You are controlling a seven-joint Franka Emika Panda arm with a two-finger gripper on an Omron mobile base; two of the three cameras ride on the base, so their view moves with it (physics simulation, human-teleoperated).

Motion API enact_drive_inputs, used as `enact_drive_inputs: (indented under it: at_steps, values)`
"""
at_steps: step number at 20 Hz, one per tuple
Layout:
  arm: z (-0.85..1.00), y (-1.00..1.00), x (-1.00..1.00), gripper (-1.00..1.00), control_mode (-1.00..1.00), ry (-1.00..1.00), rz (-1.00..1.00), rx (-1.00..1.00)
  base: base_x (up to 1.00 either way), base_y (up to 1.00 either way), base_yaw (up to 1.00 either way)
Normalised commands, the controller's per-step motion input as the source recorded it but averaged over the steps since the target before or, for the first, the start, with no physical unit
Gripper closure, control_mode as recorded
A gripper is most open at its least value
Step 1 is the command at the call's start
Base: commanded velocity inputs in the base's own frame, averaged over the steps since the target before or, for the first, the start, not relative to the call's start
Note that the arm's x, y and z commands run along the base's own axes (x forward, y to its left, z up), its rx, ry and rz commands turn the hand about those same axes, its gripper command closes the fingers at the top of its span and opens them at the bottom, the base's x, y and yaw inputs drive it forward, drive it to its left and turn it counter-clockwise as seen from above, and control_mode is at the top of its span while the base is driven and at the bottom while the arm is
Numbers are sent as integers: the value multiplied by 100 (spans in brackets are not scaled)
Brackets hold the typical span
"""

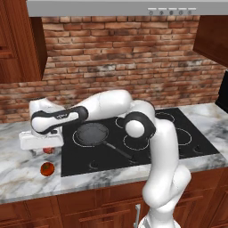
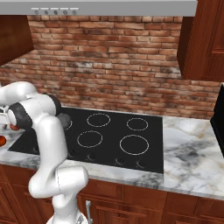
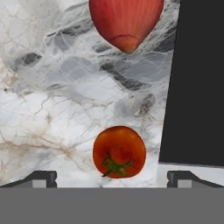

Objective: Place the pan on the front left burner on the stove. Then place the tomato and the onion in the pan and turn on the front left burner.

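Gripper [image 3: 112, 177] jaws released wide, I see the tomato [image 3: 119, 152] between them at lower centre, the onion [image 3: 126, 22] at top.

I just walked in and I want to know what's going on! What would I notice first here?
The big white robot arm bends left over the marble counter, its open end effector hanging above a bright tomato, with a reddish onion lying just beyond. Next is the black stove under the brick wall, with the dark pan already on its big front left burner.
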Motion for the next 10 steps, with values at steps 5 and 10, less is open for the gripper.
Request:
enact_drive_inputs:
  at_steps: [5,10]
  values:
    - [-18,0,-30,-100,-100,-11,0,18,0,0,0]
    - [-5,0,-3,-100,-100,0,0,2,0,0,0]
